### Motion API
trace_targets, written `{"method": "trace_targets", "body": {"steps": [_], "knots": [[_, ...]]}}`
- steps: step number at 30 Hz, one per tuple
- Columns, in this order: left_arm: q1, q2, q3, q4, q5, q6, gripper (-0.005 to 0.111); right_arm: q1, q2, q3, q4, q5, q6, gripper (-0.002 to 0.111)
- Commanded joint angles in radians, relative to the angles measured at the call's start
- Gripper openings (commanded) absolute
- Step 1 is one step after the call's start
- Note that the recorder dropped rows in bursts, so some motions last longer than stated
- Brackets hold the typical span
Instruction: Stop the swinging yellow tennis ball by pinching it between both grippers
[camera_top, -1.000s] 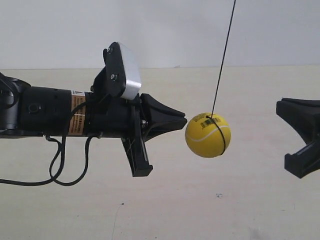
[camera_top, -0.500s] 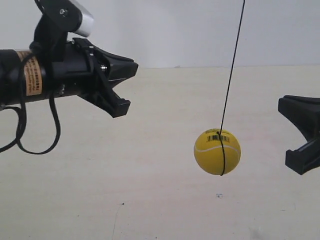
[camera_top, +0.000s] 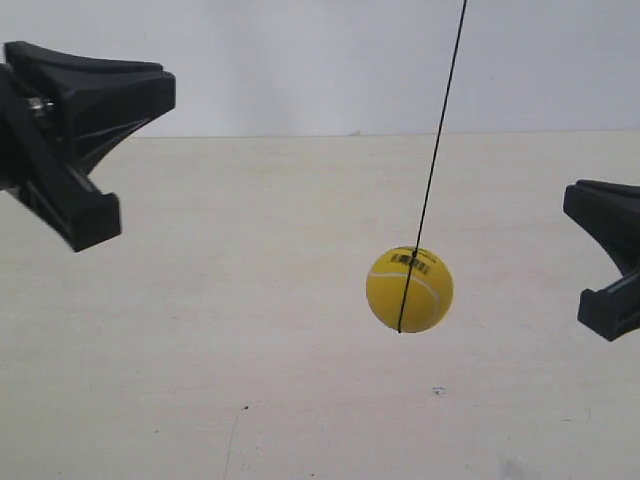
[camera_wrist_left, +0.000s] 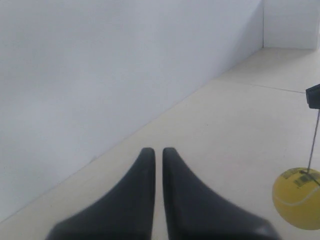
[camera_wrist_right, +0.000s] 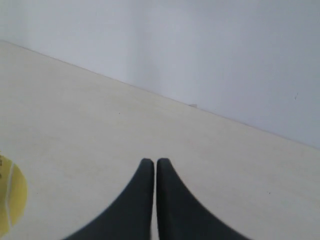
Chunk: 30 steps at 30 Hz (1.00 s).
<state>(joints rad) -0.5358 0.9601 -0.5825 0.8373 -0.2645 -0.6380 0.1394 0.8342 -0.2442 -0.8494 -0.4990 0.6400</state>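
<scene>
Now the ball (camera_top: 409, 290) hangs on its black string (camera_top: 440, 110) above the counter (camera_top: 250, 380), touching neither arm. It lies between the gripper at the exterior view's right (camera_top: 572, 200), which is nearer, and the gripper at the exterior view's left (camera_top: 165, 88), which is well apart from it and higher. The left gripper (camera_wrist_left: 158, 150) has its jaws clenched on nothing, tips almost touching. The right gripper (camera_wrist_right: 154, 161) is the same, jaws pressed together and empty. Each wrist view catches the ball off to one side of its jaws.
</scene>
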Motion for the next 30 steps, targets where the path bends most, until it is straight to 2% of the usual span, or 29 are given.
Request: {"method": "trace_targets", "body": {"steps": [1,12,19,30], "knots": [[0.003,-0.136,0.056,-0.013,0.010,-0.051,0.005,0.001,-0.111,0.028,0.004,-0.006,0.027,0.000],[0.003,-0.409,0.091,-0.018,0.003,-0.190,0.005,0.001,-0.539,0.062,0.004,0.019,0.241,0.000],[0.003,-0.605,0.091,-0.011,0.009,-0.229,0.005,0.001,-0.834,0.062,-0.006,0.197,0.324,0.000],[0.003,-0.864,0.093,-0.003,0.033,-0.229,0.005,0.010,-0.834,0.054,-0.009,0.249,0.377,0.000]]}}
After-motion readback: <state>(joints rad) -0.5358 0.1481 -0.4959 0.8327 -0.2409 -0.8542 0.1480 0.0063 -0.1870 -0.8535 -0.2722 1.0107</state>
